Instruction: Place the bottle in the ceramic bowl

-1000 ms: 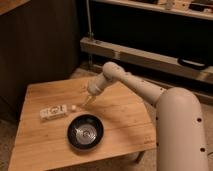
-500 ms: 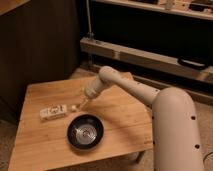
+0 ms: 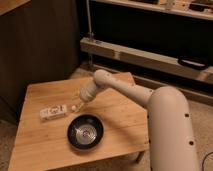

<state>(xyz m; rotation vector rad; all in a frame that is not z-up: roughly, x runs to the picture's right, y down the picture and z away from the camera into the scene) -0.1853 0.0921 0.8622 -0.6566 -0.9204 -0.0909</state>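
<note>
The bottle lies on its side on the left part of the wooden table, its white label up. The ceramic bowl, black with a silvery centre, sits just in front and to the right of it, near the table's front edge. My gripper is low over the table, just right of the bottle's right end and behind the bowl. The white arm reaches to it from the lower right.
Dark cabinet panels stand behind the table on the left. A low metal shelf rail runs along the back right. The floor shows past the table's right and front edges.
The gripper has moved left and down, from the table's middle toward the right end of the bottle. The bottle and bowl have not moved.
</note>
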